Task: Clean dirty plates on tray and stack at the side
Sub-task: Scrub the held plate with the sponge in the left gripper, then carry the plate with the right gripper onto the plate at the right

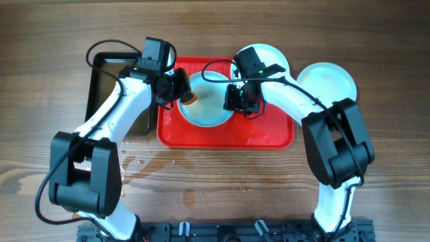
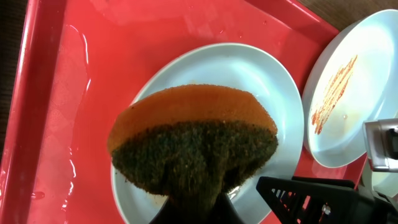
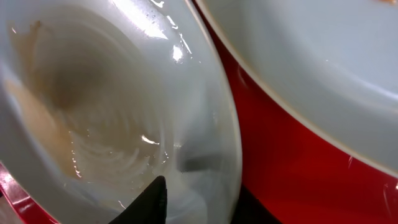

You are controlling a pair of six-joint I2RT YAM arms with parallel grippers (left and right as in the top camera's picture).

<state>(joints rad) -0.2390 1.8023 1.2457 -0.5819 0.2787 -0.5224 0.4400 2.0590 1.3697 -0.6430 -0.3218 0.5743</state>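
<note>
The red tray point(image 1: 222, 134) lies mid-table. One pale plate point(image 1: 207, 111) sits in its middle. My left gripper point(image 1: 180, 91) is shut on an orange sponge with a dark green scrub face point(image 2: 193, 140), held over that plate's point(image 2: 249, 74) left rim. My right gripper point(image 1: 240, 101) is closing on the same plate's right rim; in the right wrist view one finger lies on the wet plate point(image 3: 93, 112), the other under it point(image 3: 199, 205). A second plate point(image 1: 263, 57) with orange-brown smears point(image 2: 348, 93) rests at the tray's back right corner. A third plate point(image 1: 328, 81) lies on the table, right of the tray.
A black rectangular pan point(image 1: 101, 74) stands left of the tray, partly under my left arm. Water drops and wet patches point(image 1: 151, 161) lie on the wooden table in front of the tray. The tray floor point(image 2: 68, 93) is wet.
</note>
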